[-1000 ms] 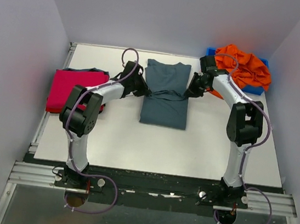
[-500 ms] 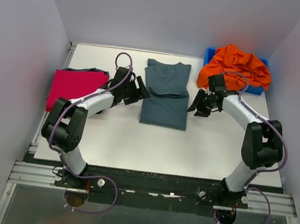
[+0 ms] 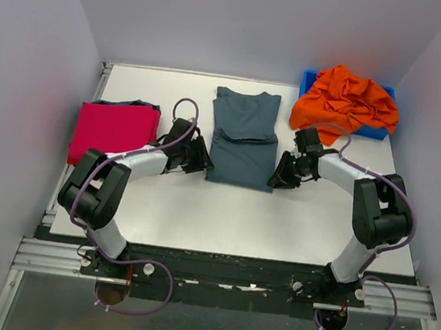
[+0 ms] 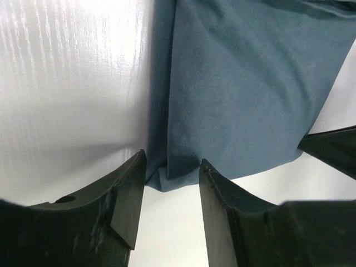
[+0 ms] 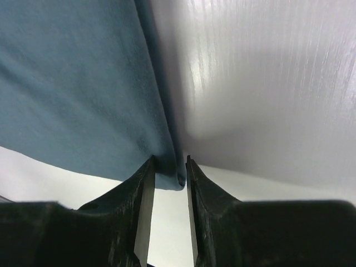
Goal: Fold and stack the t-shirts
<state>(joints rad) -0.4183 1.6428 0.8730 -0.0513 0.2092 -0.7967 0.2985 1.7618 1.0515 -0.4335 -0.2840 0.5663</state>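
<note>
The slate grey-blue t-shirt (image 3: 244,140) lies partly folded and flat at mid table. My left gripper (image 3: 202,161) sits low at its near left corner. In the left wrist view that gripper (image 4: 172,162) is open, with the shirt (image 4: 245,83) corner reaching just between the fingertips. My right gripper (image 3: 277,177) is at the near right corner. Seen from the right wrist, it (image 5: 169,162) is narrowly open around the corner of the shirt (image 5: 72,83), not clamped. A folded magenta-red t-shirt (image 3: 113,131) lies at the left. The orange t-shirt (image 3: 347,96) is heaped at the back right.
The orange heap rests on a blue plastic bin (image 3: 308,79) in the back right corner. White walls close in the table (image 3: 222,214) on three sides. A metal rail (image 3: 222,277) runs along the near edge by the arm bases.
Both grippers let go of the grey-blue shirt's sides, opened, and moved toward me to its near corners. Their jaws are narrower than half a second ago.
</note>
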